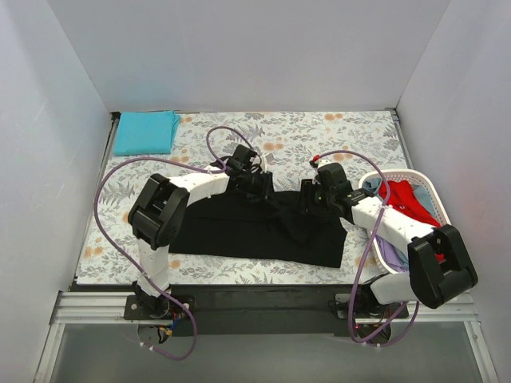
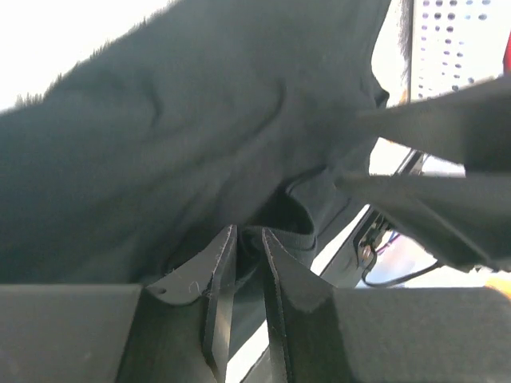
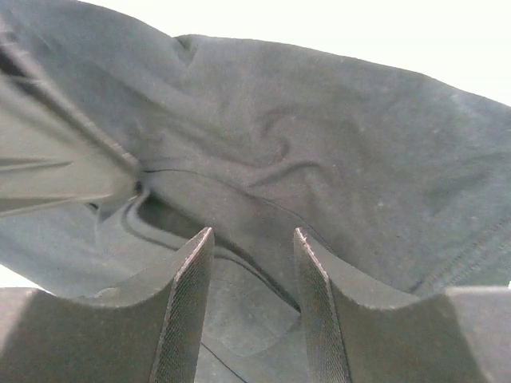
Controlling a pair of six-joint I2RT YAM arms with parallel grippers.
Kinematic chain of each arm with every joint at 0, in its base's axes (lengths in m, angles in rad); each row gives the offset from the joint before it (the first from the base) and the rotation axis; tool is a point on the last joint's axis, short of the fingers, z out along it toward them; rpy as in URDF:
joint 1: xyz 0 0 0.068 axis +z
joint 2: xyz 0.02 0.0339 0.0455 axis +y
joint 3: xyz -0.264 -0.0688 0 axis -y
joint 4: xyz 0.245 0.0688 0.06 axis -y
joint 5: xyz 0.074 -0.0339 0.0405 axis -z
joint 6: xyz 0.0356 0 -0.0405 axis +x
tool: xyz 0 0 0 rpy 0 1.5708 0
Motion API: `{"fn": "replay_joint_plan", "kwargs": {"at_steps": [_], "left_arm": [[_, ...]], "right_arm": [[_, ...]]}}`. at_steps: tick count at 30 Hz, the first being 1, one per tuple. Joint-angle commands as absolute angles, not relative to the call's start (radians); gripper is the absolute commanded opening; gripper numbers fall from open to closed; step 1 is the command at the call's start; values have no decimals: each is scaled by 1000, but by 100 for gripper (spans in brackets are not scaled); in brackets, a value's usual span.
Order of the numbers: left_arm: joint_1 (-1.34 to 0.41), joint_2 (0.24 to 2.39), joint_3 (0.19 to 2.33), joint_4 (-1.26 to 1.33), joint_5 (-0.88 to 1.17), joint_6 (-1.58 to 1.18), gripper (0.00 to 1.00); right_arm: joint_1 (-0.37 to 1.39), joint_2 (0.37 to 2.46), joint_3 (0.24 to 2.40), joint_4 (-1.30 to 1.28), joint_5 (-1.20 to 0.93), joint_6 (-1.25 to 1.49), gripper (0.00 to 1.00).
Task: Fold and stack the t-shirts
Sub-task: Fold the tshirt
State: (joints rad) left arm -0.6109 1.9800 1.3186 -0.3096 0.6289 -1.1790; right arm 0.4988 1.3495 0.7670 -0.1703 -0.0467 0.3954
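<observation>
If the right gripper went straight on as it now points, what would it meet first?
The black t-shirt: its cloth fills the view ahead of the right gripper and reaches between its jaws. Depth unclear; it may already touch.

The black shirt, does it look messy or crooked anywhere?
Yes. The black shirt isn't lying flat. Its far edge is bunched into wrinkles in the middle, between the left gripper and the right gripper, and its right side slants. The teal shirt in the far-left corner looks neatly folded.
</observation>
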Motion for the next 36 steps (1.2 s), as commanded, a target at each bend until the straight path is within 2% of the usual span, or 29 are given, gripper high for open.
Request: {"fn": "replay_joint_plan", "kwargs": {"at_steps": [1, 14, 27, 36], "left_arm": [[-609, 1867, 1264, -296, 632, -1143, 17], [-611, 1764, 1158, -318, 575, -1111, 16], [-609, 1753, 1103, -390, 526, -1089, 13], [-611, 1726, 1092, -417, 454, -1095, 10]], "right_arm": [[497, 1370, 813, -172, -94, 396, 51], [545, 1393, 767, -170, -110, 397, 51], [569, 1474, 776, -140, -112, 397, 51], [626, 1416, 733, -141, -149, 425, 51]]}}
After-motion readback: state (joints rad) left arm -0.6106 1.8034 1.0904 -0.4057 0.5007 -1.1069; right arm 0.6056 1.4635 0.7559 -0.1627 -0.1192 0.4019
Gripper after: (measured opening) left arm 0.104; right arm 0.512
